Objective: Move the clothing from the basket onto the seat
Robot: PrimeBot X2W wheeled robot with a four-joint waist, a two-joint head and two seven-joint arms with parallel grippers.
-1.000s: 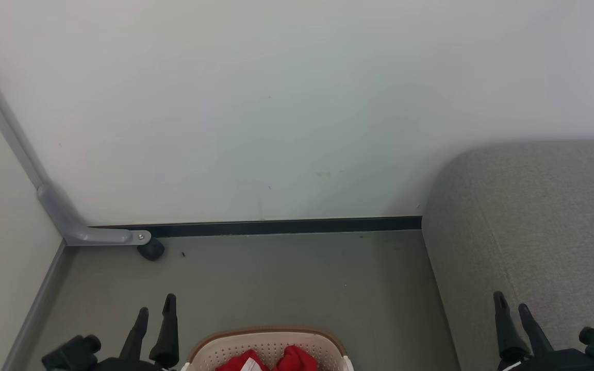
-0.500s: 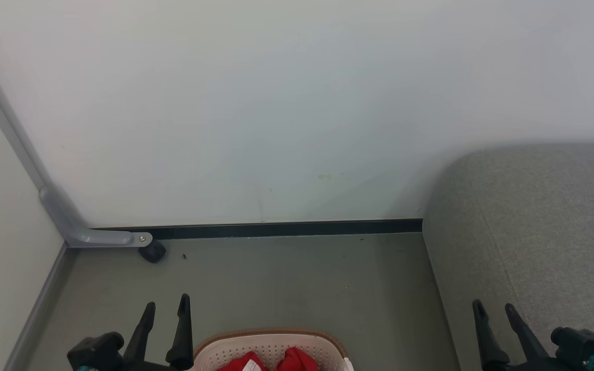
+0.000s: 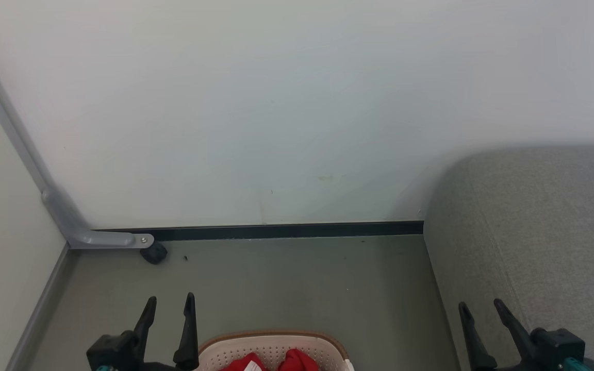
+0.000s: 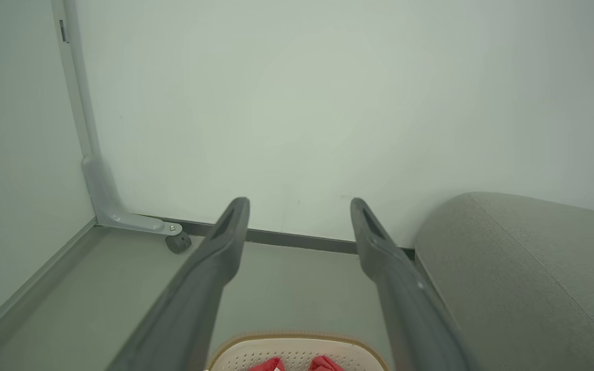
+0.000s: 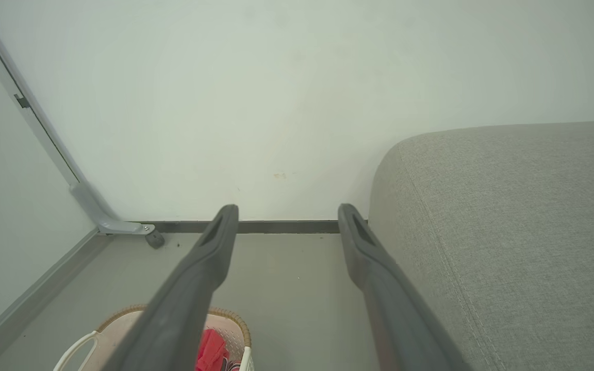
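Light in all my views is bright, even and diffuse, with no glare. In my head view the plain white wall carries a faint soft shadow toward 3 o'clock, beside the large grey fabric-upholstered sofa. In the wrist views the long dark fingers of my left gripper and right gripper blur toward 6 o'clock, while the sofa's weave stays sharp.

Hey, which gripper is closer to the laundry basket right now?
Left. The left gripper stands open right beside the left rim of the basket; the right gripper, also open, is off to its right by the sofa, across a stretch of floor.
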